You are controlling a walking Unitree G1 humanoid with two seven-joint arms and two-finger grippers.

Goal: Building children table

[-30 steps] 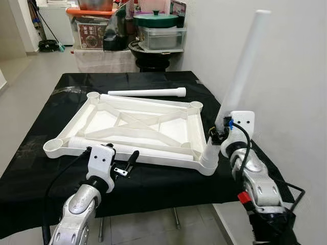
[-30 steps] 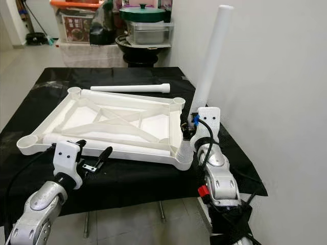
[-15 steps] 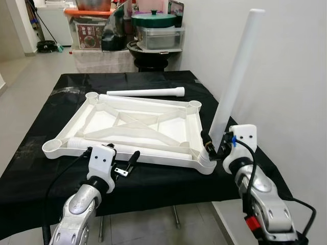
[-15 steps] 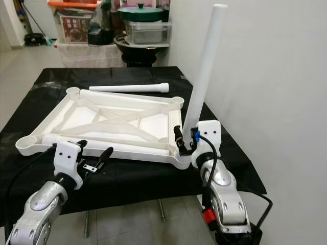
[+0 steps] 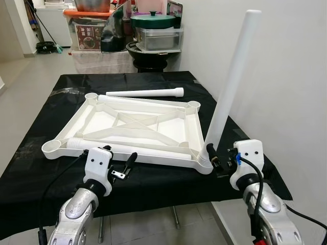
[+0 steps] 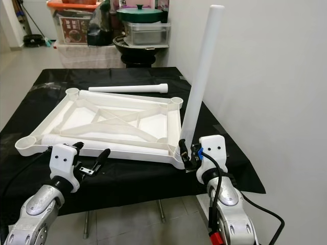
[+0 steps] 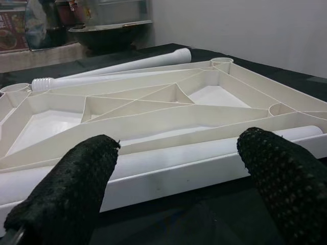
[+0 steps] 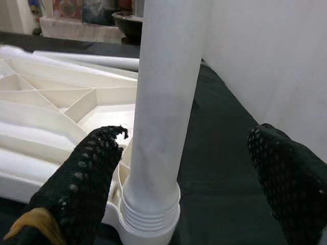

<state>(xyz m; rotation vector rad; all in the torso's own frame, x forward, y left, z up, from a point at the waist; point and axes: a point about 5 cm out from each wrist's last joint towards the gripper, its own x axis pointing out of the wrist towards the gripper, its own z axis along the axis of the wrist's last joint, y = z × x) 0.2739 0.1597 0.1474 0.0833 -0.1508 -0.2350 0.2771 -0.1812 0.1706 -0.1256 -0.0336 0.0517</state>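
Left gripper (image 5: 122,166) hovering open by near rim of upturned white tabletop frame (image 5: 134,126). Right gripper (image 8: 179,178) spread open around upright table leg (image 5: 229,84), not touching it. Leg standing in near right corner socket (image 5: 205,162), so seemingly fitting legs, one seated. Probably fetching next the loose leg (image 5: 145,93) lying beyond frame on black cloth (image 5: 153,181). Reading no legible writing; storage boxes (image 5: 94,28) behind.

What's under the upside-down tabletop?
The tabletop lies on a black cloth that covers the work table. A loose leg lies inside its near rim. The surface beneath the cloth is hidden.
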